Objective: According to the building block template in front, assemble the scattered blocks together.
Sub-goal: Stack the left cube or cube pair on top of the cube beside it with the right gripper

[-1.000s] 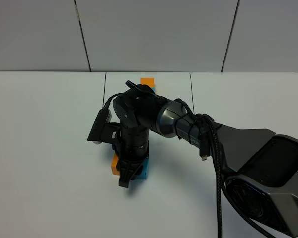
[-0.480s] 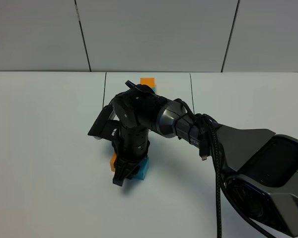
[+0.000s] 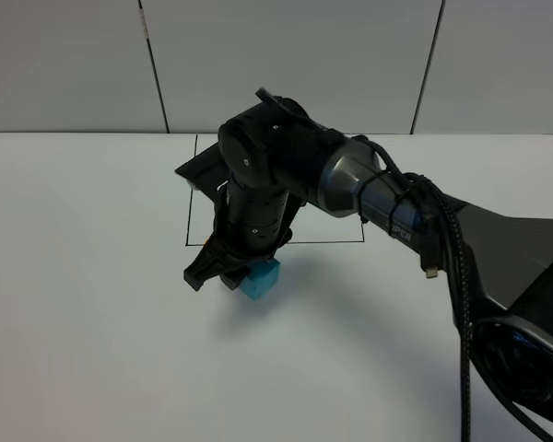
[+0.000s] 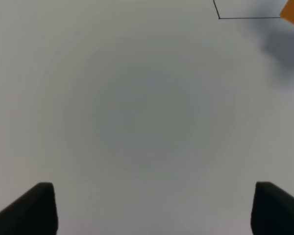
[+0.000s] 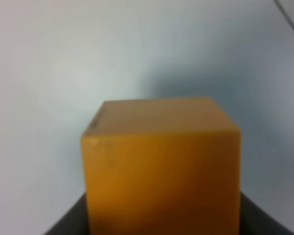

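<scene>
The right hand (image 3: 223, 273) was clenched on the orange block (image 5: 161, 166). In the right wrist view the block filled the lower centre of the frame, seated between the dark jaws, its top face level and its front face square to the camera. In the exterior high view the hand sat left of centre, and the arm hid nearly all of the orange block. The teal block (image 3: 260, 277) was held up in the hand with the orange one, showing under the fingers. Whether the two blocks touched could not be told from that view.

The step in hand was judged to be the carrying of the orange block and the teal block together in one grip. To do it well, the orange block should be kept square in the grip, lowered until its underside rests flat on the table (image 3: 92, 350), and set down as a pair with the teal block. The order of colours should match the template. The grip should be let go only once both blocks sit flush.

The black outline (image 3: 189, 212) ran up and to the right of the hand, in the centre of the exterior high view. The arm covered the pattern pair inside it, so its state could not be checked.

The left hand (image 4: 147, 208) stood released, its two fingertips (image 4: 36, 208) wide apart in the lower corners of the left wrist view over bare table. A corner of the outline and an orange edge showed at the upper right of that frame.
</scene>
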Motion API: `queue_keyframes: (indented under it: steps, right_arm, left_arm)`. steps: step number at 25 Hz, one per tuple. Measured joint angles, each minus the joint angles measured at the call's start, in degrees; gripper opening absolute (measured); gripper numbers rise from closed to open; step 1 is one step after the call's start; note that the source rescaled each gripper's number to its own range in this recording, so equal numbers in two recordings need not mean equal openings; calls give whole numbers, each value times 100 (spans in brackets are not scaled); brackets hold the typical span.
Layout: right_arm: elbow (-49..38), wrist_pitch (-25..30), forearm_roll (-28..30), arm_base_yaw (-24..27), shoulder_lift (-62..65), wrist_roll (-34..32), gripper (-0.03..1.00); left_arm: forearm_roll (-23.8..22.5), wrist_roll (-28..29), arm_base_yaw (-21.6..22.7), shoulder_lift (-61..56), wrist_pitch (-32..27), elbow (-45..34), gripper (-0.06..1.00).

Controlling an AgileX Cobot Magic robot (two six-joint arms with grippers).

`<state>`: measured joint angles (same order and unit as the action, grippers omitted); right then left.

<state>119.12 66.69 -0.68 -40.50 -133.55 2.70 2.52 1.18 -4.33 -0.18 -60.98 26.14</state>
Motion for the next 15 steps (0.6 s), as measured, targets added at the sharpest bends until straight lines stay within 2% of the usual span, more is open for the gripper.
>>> queue_keyframes:
  steps: [5,15]
  right_arm:
    - [0,144,-130,332,100,-1357,0]
    - [0,127,-267,639,100,-2814,0]
  left_arm:
    - [0,0,0,0,0,0,97]
    - [0,-5,0,0,0,0,97]
